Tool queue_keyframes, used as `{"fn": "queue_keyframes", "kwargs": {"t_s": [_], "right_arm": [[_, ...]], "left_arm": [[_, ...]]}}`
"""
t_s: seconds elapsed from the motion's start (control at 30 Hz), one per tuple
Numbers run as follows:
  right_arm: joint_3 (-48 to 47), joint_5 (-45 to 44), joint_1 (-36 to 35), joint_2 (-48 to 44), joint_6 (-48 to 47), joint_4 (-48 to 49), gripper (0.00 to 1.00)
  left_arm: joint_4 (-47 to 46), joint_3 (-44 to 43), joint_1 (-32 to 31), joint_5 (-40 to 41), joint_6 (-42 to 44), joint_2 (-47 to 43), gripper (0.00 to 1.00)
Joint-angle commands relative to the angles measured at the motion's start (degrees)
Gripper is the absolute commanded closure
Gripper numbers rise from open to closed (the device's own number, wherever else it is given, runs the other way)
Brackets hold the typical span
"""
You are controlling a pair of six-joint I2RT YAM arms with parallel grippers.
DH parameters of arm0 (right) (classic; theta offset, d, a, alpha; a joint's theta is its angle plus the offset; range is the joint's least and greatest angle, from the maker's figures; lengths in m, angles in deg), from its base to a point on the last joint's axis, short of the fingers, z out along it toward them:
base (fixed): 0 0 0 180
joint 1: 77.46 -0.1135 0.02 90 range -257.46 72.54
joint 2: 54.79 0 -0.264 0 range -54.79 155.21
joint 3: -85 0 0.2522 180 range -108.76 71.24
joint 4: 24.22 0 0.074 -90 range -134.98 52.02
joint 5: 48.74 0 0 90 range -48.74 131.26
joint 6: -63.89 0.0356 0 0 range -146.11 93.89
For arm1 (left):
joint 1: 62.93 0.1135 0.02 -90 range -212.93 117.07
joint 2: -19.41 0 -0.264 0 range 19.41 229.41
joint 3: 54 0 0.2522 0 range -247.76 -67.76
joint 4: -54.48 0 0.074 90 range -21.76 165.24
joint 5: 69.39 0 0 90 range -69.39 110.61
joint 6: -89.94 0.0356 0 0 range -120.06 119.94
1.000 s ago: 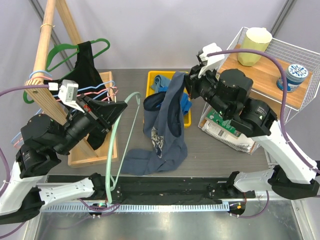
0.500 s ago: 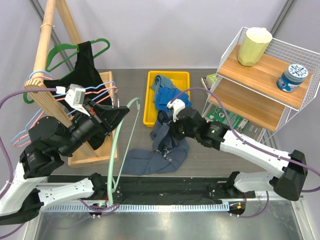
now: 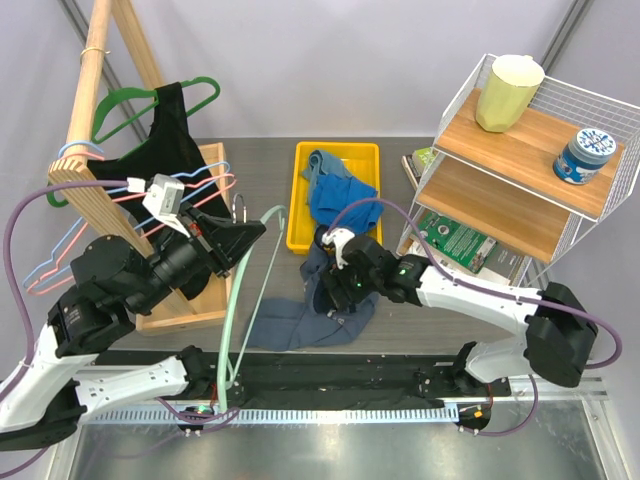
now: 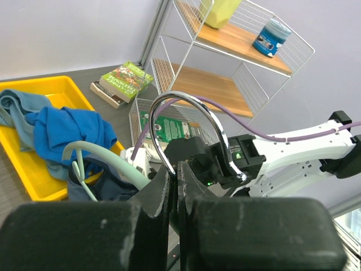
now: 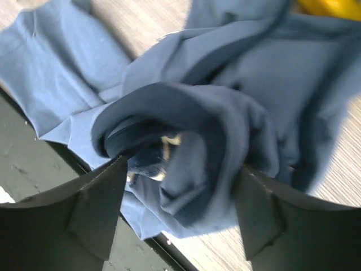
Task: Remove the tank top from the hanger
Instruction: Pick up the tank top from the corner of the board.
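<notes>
The dark blue tank top (image 3: 300,320) lies crumpled on the table in front of the yellow tray, off the hanger. My right gripper (image 3: 335,285) hovers low over the heap, open. In the right wrist view the bunched tank top (image 5: 214,113) sits between and just beyond the spread fingers (image 5: 96,209), gripper (image 5: 181,169). The mint-green hanger (image 3: 238,290) hangs bare to the left of the cloth. My left gripper (image 3: 243,225) is shut on its metal hook (image 4: 192,113), gripper (image 4: 177,169).
A yellow tray (image 3: 298,215) holding blue clothes (image 3: 335,195) stands behind the heap. A wire shelf (image 3: 530,150) with a cup and a tin is at the right. A wooden rack (image 3: 85,110) with hangers and a black top (image 3: 170,135) is at the left, above a wooden box (image 3: 215,310).
My right arm came down from holding the tank top raised, laid it on the table and opened its jaws. The left gripper kept the hanger, shifting slightly right.
</notes>
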Motion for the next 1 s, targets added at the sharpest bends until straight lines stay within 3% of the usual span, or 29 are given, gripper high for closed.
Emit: {"fn": "queue_keyframes", "kwargs": {"t_s": [0.0,0.13,0.27,0.43,0.57,0.6,0.7,0.73,0.77,0.97], "right_arm": [[0.0,5.2,-1.8,3.3,-2.1,5.0,0.16],[0.7,2.3,-5.7,6.9,-2.7,6.2,0.01],[2.1,-1.5,-10.7,10.5,-2.6,8.9,0.0],[3.1,-13.6,-16.3,15.2,-1.9,9.0,0.0],[4.0,-17.5,-17.3,18.0,-0.6,11.0,0.03],[4.7,-18.0,-17.3,18.6,-0.5,11.7,0.06],[6.0,-20.6,-17.3,18.3,1.2,14.2,0.36],[6.3,-21.4,-17.3,18.0,1.7,15.0,0.57],[6.4,-22.9,-17.3,17.5,2.1,15.3,0.66],[7.6,-29.1,-17.3,8.6,5.3,15.5,0.94]], "left_arm": [[-3.6,0.6,0.1,-1.5,-0.4,-1.3,1.0],[-2.9,0.8,0.1,-2.0,-0.6,-2.1,1.0],[-1.9,0.9,0.2,-1.7,-0.5,-3.0,1.0],[-1.7,1.7,0.1,-1.6,-0.5,-4.5,1.0],[-1.7,2.6,0.1,-1.7,-0.5,-5.5,1.0],[-1.7,2.7,0.2,-1.7,-0.5,-5.6,1.0],[-2.0,3.2,0.1,-2.5,-0.8,-6.1,1.0],[-1.9,3.2,0.2,-3.2,-0.9,-6.3,1.0],[-2.0,3.3,0.2,-3.7,-1.1,-6.4,1.0],[-3.0,4.5,0.2,-6.6,-1.6,-7.8,1.0]]}}
